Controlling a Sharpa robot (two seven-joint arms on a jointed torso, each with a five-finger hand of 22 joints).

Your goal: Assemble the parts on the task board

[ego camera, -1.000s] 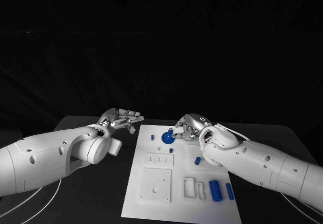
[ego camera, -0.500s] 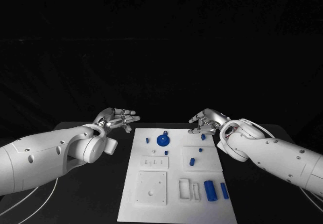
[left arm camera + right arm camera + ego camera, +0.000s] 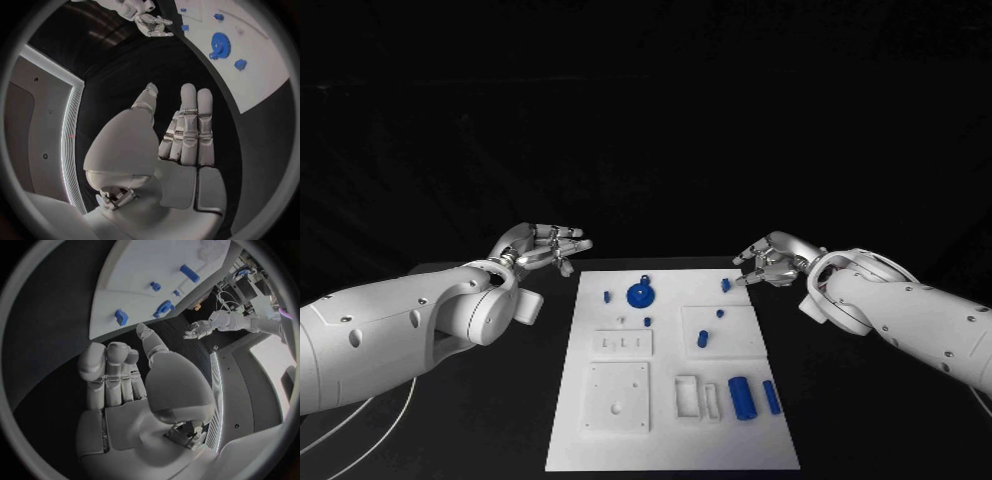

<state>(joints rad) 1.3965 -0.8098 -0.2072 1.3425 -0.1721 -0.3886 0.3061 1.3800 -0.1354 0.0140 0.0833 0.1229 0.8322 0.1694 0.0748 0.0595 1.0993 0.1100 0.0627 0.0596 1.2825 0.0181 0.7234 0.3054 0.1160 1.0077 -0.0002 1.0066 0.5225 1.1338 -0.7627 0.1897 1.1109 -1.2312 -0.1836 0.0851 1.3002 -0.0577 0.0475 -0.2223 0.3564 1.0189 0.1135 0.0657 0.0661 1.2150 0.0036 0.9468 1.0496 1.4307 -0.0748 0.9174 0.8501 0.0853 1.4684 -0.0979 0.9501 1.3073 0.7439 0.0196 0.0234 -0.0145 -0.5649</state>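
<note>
Item: task board (image 3: 668,440), white plate lying flat at mid-surface, long side running away from the robot. Contents: blue gear (image 3: 640,294) seated near the far end; small blue pieces beside it and at the far right corner; two blue cylinders (image 3: 754,396) lying side by side near the right edge, next to a white slotted holder (image 3: 695,396). Left hand (image 3: 542,248): raised off the left far corner, fingers extended and apart, holding nothing. Right hand (image 3: 769,262): above the right far corner, fingers loosely spread, nothing between them. Handling note, as judgement: both hands stand clear between placements; the next pick is likely the small blue piece at the far right corner, best approached from above by the right hand, pinching across the short axis, then aligned with its socket before pressing. Change from a second ago: the right hand then sat on the gear with fingers around it; it has since let go and drawn back rightward, leaving the gear on the board. Left hand much as before.
</note>
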